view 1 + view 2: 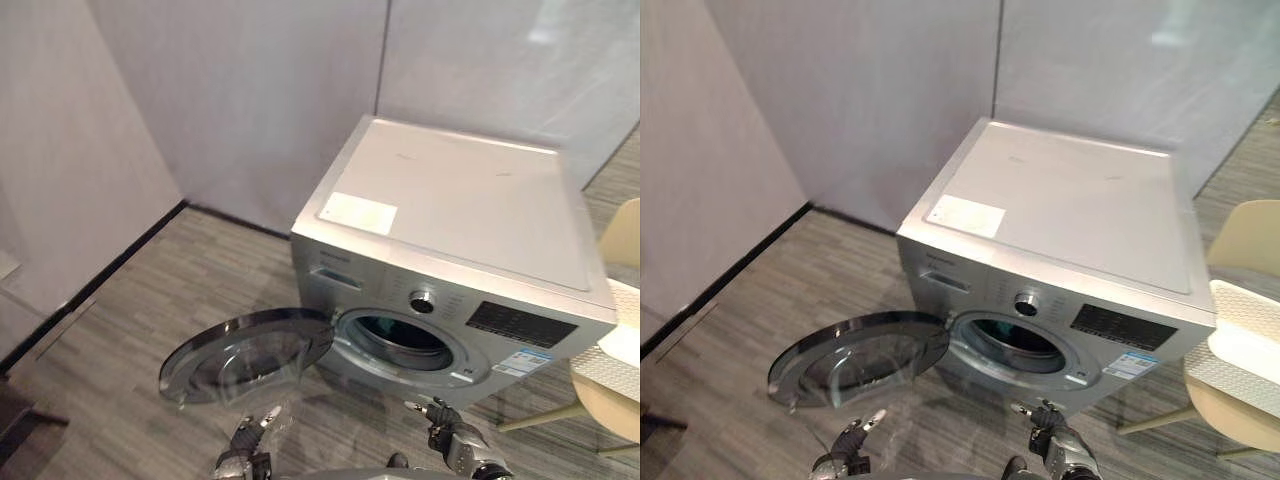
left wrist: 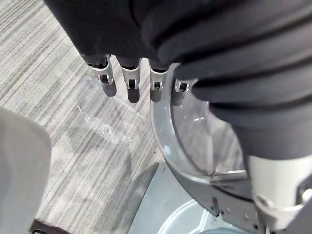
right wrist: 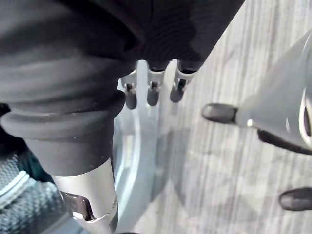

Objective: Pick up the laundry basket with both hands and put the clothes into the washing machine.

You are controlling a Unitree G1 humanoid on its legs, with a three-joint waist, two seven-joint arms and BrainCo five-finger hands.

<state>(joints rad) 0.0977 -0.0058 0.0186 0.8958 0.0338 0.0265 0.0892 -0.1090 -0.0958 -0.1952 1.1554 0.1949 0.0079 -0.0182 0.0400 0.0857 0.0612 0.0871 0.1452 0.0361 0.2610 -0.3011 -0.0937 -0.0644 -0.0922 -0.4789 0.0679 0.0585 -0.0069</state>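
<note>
A silver washing machine (image 1: 450, 200) stands in the corner. Its round door (image 1: 245, 355) is swung open to the left, baring the dark drum opening (image 1: 405, 340). A strip of my own grey body shows at the bottom edge, between my hands. My left hand (image 1: 243, 445) is low, just in front of the open door. Its fingers (image 2: 131, 87) are straight beside the door's curved grey rim (image 2: 165, 131). My right hand (image 1: 455, 440) hangs below the drum opening, its fingers (image 3: 152, 90) straight over a pale rim (image 3: 127, 146). I see a teal piece of clothing inside the drum.
A cream chair (image 1: 610, 380) stands close to the machine's right side. Light walls close the corner behind the machine and on the left. Grey plank floor (image 1: 150, 300) spreads left of the open door. The black tips near my right hand are my own parts.
</note>
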